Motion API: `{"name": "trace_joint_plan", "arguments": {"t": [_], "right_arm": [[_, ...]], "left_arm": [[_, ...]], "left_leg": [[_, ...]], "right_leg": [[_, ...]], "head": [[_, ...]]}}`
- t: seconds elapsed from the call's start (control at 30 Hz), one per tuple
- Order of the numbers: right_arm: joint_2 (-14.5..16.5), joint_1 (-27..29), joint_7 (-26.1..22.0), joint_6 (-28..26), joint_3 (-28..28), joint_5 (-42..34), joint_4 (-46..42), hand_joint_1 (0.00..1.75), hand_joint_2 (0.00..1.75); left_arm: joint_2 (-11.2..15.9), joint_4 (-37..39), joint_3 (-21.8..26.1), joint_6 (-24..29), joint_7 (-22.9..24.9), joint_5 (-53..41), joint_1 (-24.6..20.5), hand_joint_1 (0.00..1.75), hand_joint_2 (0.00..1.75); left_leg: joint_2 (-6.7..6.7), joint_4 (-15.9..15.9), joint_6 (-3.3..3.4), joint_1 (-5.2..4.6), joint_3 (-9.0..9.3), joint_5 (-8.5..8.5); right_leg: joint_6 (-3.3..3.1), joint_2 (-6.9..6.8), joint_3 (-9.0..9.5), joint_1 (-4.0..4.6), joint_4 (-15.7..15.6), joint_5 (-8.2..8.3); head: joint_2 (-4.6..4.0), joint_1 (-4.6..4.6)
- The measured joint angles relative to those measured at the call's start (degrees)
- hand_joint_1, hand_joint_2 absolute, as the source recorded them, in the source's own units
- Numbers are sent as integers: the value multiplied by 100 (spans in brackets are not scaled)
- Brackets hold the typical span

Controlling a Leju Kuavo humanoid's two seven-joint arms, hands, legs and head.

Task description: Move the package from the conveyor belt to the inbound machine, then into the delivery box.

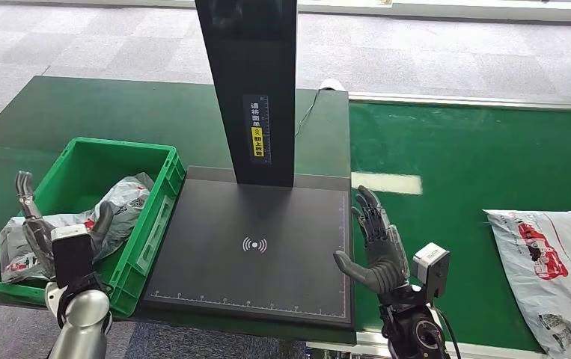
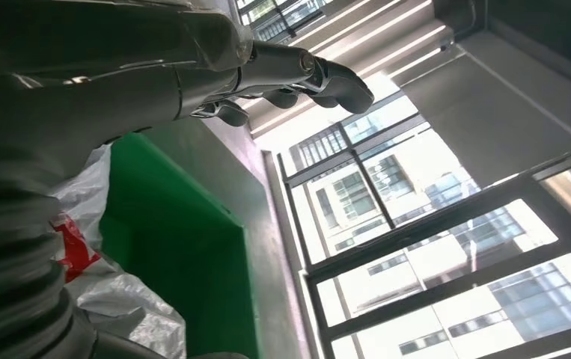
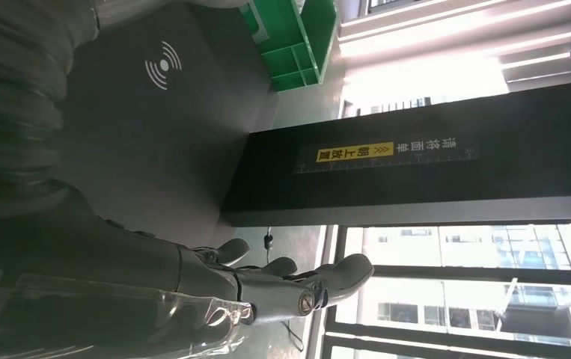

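Next, with both the right hand and left hand spread and empty, the package on the conveyor belt is best approached flat and gripped across its edge.

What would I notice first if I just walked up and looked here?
Probably the tall black scanner post rising from the flat black machine pad in the middle. Left of it sits a bright green plastic crate holding a crinkly grey plastic package, and another grey-and-red package lies on the green conveyor belt at right.
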Motion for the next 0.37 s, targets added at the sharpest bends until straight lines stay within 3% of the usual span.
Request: {"name": "trace_joint_plan", "arguments": {"t": [0.1,0.17,0.23,0.33,0.37], "right_arm": [[-7,-1,18,6,3,11,2,0,175],[-23,-8,66,27,19,47,16,0,175],[-51,-24,132,75,46,96,50,0,175],[-108,-90,273,182,112,221,159,0,175],[-119,-104,300,202,126,248,183,0,175]], "left_arm": [[-61,-326,-191,-43,-369,308,160,0,175],[-76,-530,-391,-378,-457,562,274,0,175],[-72,-682,-636,-1073,-401,916,358,0,175],[-17,-759,-1022,-2725,-178,1658,432,0,175],[-6,-760,-1086,-3029,-150,1794,442,0,175]], "left_leg": [[0,0,0,0,-1,-1],[-1,0,0,0,-3,-2],[-2,0,1,-1,-5,-3],[0,0,1,-1,-6,-3],[1,0,1,-1,-7,-3]], "right_leg": [[0,0,-2,-1,0,0],[0,0,-3,-1,0,0],[1,-1,-3,-1,0,0],[0,0,-3,-1,0,0],[0,1,-3,-1,0,0]], "head": [[0,0],[0,0],[0,0],[0,-1],[0,0]]}}
